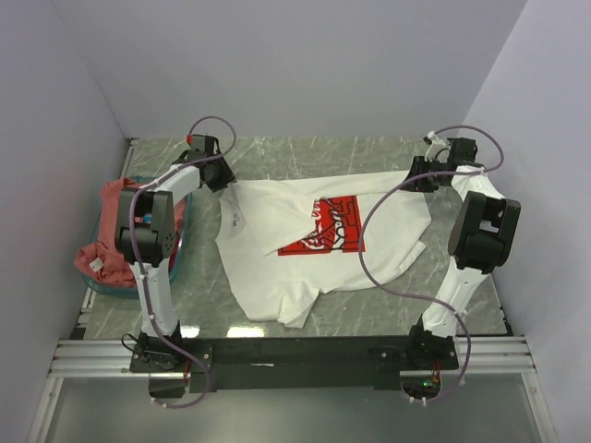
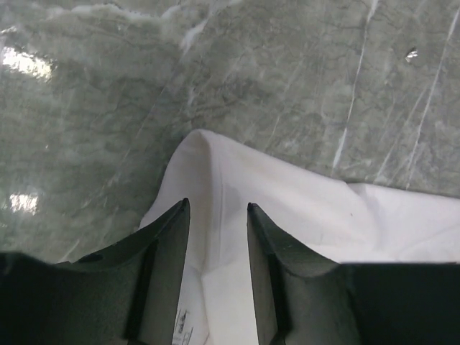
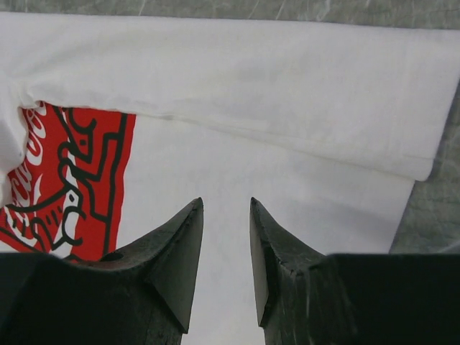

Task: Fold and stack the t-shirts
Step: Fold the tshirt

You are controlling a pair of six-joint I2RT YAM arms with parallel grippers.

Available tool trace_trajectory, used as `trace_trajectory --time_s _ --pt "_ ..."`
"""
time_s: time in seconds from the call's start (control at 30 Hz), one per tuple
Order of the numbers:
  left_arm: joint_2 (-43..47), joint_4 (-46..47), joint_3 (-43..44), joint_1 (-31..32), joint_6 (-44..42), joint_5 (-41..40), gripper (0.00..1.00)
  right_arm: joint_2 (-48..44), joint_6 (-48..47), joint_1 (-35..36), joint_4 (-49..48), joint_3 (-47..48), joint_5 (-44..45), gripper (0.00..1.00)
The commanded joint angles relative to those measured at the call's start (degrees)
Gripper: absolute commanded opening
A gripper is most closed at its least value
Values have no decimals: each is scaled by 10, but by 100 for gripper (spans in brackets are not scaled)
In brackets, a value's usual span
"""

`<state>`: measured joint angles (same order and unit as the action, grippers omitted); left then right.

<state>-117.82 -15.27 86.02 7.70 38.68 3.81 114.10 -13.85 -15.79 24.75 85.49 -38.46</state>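
Over white t-shirt (image 1: 263, 277) | left claw (image 2: 218, 205) half-open, straddling fold (image 2: 208, 147) | right claw (image 3: 226, 203) half-open

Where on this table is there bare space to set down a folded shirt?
Bare marble runs along the far edge, between the white t-shirt and the far wall, and at near right, between shirt and front rail. The left side is crowded: teal basket holding the red t-shirt, left arm above.

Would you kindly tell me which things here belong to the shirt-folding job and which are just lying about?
For the job: white t-shirt with red print, spread out; salmon-red t-shirt, bunched up at the left.
Just lying about: teal basket holding the salmon-red one; marble table.
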Motion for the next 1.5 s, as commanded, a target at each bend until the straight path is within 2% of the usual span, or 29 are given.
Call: trace_trajectory --time_s 0.0,0.27,0.37,0.47,0.63,0.9,1.13,1.47 --pt "-25 -10 53 9 4 -17 43 14 45 -4 -1 41 -26 40" --pt "-75 -19 91 9 4 -19 37 54 87 -17 10 87 -28 40" --pt "-83 -18 97 9 3 -16 33 71 134 -24 10 108 -1 40" --pt "-80 -8 91 9 -1 -21 26 99 168 -32 26 144 26 40" --pt "-67 1 80 9 -9 -30 15 147 178 -43 53 194 42 39" --pt "-73 -1 93 7 -21 -32 6 181 176 -48 79 247 112 37" --pt "-81 -5 107 2 -25 -22 4 189 172 -47 96 263 149 37" --pt "-87 -11 123 -1 -30 -8 2 230 169 -47 154 312 139 36"
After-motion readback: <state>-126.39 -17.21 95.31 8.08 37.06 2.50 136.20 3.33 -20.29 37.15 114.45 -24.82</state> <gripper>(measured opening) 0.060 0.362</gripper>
